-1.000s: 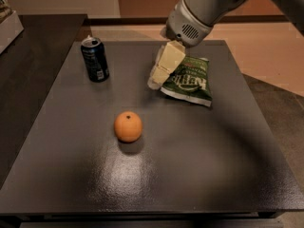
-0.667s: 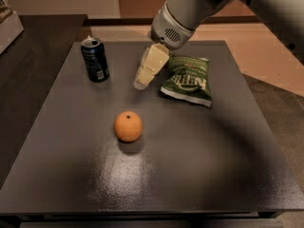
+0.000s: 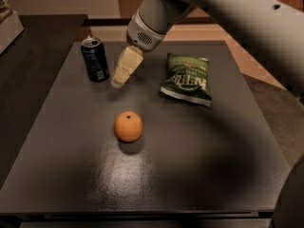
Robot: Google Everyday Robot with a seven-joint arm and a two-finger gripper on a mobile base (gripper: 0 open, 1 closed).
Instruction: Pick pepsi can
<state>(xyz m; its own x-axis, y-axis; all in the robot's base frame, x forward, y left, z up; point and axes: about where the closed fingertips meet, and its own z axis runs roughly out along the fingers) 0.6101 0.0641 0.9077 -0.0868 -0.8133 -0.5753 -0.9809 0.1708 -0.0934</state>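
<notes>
The pepsi can [image 3: 95, 59] is a dark navy can with a silver top. It stands upright at the back left of the dark table [image 3: 156, 175]. My gripper [image 3: 118, 81] has cream-coloured fingers and hangs from the grey arm, pointing down and left. Its tip is just to the right of the can, a short gap away, well above the table. It holds nothing.
An orange [image 3: 128, 126] lies in the middle of the table, in front of the gripper. A green chip bag [image 3: 186, 79] lies to the right of the gripper. The arm spans the upper right of the view. A darker counter lies to the left.
The gripper has moved left, from beside the chip bag to just right of the can. The can, orange and bag have not moved.
</notes>
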